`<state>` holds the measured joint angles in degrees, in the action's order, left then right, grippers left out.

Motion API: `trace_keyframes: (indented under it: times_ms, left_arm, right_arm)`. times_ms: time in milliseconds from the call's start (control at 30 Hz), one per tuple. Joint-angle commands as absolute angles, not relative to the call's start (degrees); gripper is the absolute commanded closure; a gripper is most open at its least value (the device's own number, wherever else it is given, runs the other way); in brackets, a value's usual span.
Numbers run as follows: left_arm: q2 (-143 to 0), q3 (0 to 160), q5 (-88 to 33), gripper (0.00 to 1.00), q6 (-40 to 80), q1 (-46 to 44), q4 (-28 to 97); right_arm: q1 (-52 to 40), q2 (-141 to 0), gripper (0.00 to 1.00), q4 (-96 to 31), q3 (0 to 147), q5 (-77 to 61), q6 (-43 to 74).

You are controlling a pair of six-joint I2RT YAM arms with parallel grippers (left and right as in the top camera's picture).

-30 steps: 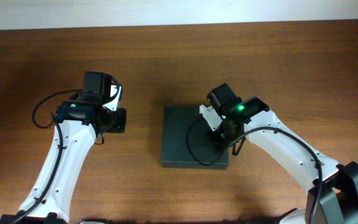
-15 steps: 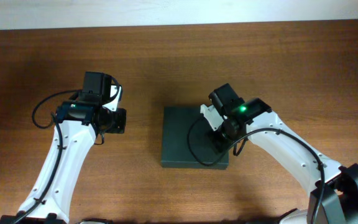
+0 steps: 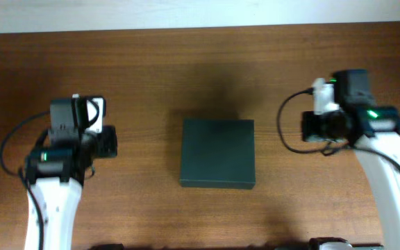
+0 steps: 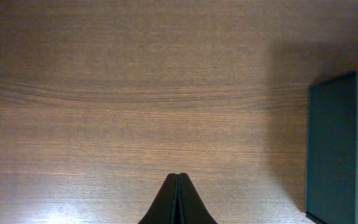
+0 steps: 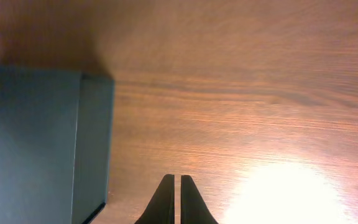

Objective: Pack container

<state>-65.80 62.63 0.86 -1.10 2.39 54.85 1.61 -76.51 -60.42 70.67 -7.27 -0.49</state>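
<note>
The container [image 3: 217, 153] is a dark green-black rectangular box lying flat in the middle of the wooden table, its lid closed. My left gripper [image 3: 108, 142] is shut and empty, well to the left of the box. My right gripper [image 3: 311, 128] is shut and empty, off to the right of the box. In the left wrist view the box [image 4: 344, 149] shows at the right edge, far from the closed fingertips [image 4: 178, 177]. In the right wrist view the box [image 5: 36, 143] fills the left side, apart from the fingertips [image 5: 173, 177], which show only a thin slit.
The wooden table [image 3: 200, 69] stretches to a pale wall edge along the top. A bright light glare lies on the wood in the right wrist view [image 5: 291, 193]. Black cables loop beside both wrists.
Both arms have pulled away from the box: the right gripper left the box's right edge and moved far right, the left moved further left. The box has not moved.
</note>
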Motion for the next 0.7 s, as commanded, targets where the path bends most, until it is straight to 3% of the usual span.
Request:
trace_keyframes:
  times_ms: [0,167,367,467,567,667]
  left_arm:
    - [-59.3,55.5,-1.3,0.98,-0.9,2.7,52.7]
    - [-52.8,47.2,-1.2,0.98,0.5,2.7,49.4]
    - [-51.6,43.9,-1.1,0.98,0.5,2.7,47.5]
    - [-51.8,43.9,-1.1,0.98,0.4,2.7,46.9]
    - [-51.8,43.9,-1.1,0.98,0.4,2.7,46.0]
    - [-51.8,43.9,-0.8,0.92,0.4,2.7,46.0]
  right_arm:
    - [4.2,-68.5,0.96,-60.4,67.9,-6.1,0.0]
    - [4.1,-56.1,0.95,-58.4,59.4,-3.2,-1.6]
    - [4.2,-44.0,0.8,-57.1,48.7,-2.7,2.1]
    - [4.2,-40.6,0.68,-55.9,44.3,-2.6,4.1]
    - [4.1,-40.2,0.64,-54.3,41.8,-3.2,4.1]
    - [4.2,-40.9,0.43,-53.3,41.3,-3.1,4.1]
